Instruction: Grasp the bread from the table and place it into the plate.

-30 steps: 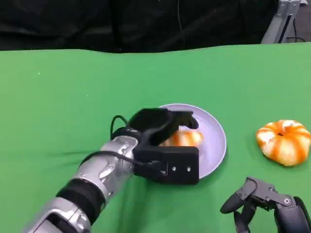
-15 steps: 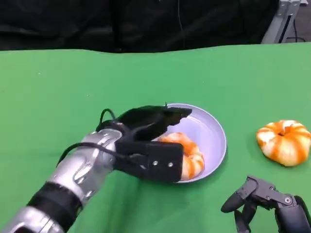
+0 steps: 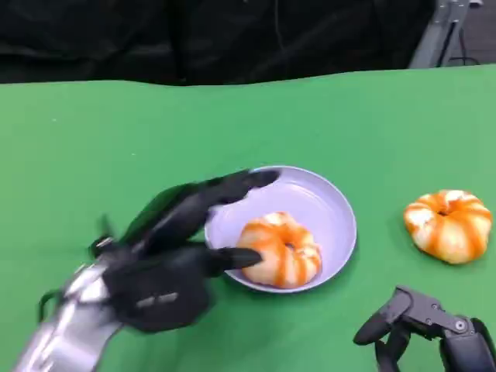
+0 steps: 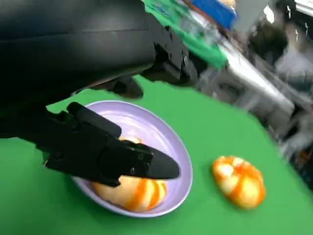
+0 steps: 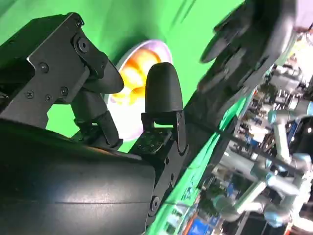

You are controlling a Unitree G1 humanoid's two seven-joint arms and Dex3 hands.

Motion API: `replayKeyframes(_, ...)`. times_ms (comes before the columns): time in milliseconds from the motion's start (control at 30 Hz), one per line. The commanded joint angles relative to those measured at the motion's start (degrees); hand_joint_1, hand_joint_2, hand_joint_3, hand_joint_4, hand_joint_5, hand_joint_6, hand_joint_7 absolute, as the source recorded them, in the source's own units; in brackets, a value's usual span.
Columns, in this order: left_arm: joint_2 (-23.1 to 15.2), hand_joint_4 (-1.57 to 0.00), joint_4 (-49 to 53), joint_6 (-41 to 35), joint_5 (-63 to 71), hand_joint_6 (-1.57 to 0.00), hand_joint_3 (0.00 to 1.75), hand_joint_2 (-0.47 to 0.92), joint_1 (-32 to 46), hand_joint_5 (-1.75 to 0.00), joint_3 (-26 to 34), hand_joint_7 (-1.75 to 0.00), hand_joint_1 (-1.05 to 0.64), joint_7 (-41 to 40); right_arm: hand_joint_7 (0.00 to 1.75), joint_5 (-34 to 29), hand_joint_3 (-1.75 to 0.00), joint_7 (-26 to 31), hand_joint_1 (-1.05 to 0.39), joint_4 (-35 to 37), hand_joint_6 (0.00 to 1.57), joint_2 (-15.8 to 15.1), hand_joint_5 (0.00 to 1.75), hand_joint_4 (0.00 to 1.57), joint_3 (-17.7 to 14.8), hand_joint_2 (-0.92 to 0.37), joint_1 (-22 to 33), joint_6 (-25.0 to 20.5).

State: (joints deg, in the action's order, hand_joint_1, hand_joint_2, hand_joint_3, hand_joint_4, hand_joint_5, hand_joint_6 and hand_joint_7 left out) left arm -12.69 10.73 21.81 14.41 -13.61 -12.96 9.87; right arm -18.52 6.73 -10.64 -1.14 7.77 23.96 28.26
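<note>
On the plate (image 3: 333, 209) lies one bread (image 3: 279, 249); left hand (image 3: 167, 267) fingers released, right hand (image 3: 426, 329) curled, holding nothing.

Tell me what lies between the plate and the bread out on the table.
Bare green cloth alone separates the plate from the loose bread, plain in the head view.

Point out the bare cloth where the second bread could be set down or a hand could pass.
Free: the wide green cloth from the plate back to the far edge, and the strip between plate and the loose bread. Crowded: the plate's near-left rim, where the left hand lies beside the plated bread; the near right corner holds the right hand.
</note>
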Motion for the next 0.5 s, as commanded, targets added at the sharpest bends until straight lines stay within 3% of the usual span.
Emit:
replayKeyframes(33,-0.23,-0.64,-2.64,2.67,-6.03,-0.83,0.17,0.92,5.38,-1.01,3.92,-0.29,-0.18,0.31,1.26,0.09,-1.40,0.45,0.14,-0.52,0.85,-0.31,1.64,0.84,0.04,-0.26,0.49,0.50)
replayKeyframes(67,0.67,-0.64,-4.42,3.63,-8.51,-0.83,0.17,0.92,8.68,-1.02,5.08,-0.30,-0.17,-0.13,1.26,0.48,-1.41,0.18,0.14,-0.64,0.85,-0.45,1.64,0.84,-0.07,-0.26,0.57,0.34)
replayKeyframes(100,1.30,-0.68,-5.93,4.51,-10.55,-0.90,0.32,0.88,11.49,-1.15,6.03,-0.45,-0.08,-0.36,1.26,0.76,-1.40,-0.03,0.13,-0.70,0.85,-0.57,1.63,0.84,-0.16,-0.25,0.61,0.23)
replayKeyframes(200,2.21,-0.72,-9.27,6.23,-13.64,-0.82,0.78,0.66,17.28,-1.31,7.78,-0.88,0.00,-0.39,1.25,1.02,-1.40,-0.19,0.13,-0.53,0.84,-0.71,1.64,0.85,-0.31,-0.26,0.46,0.31)
replayKeyframes(300,3.18,-0.75,-9.79,8.69,-15.25,-0.79,1.12,0.49,20.48,-1.41,8.56,-1.11,0.07,-0.19,1.25,1.20,-1.42,-0.29,0.13,-0.30,0.84,-0.81,1.65,0.84,-0.48,-0.25,0.26,0.27)
replayKeyframes(400,3.84,-0.77,-9.53,10.03,-15.97,-0.79,1.27,0.43,21.58,-1.46,8.89,-1.18,0.11,0.22,1.26,1.42,-1.42,-0.34,0.14,-0.05,0.84,-0.89,1.64,0.83,-0.55,-0.25,0.12,0.53)
replayKeyframes(500,4.87,-0.79,-10.41,10.12,-17.20,-0.79,1.30,0.44,24.09,-1.51,9.12,-1.25,0.11,0.13,1.26,1.26,-1.42,-0.14,0.13,0.20,0.84,-1.04,1.64,0.83,-0.69,-0.25,-0.03,0.86)
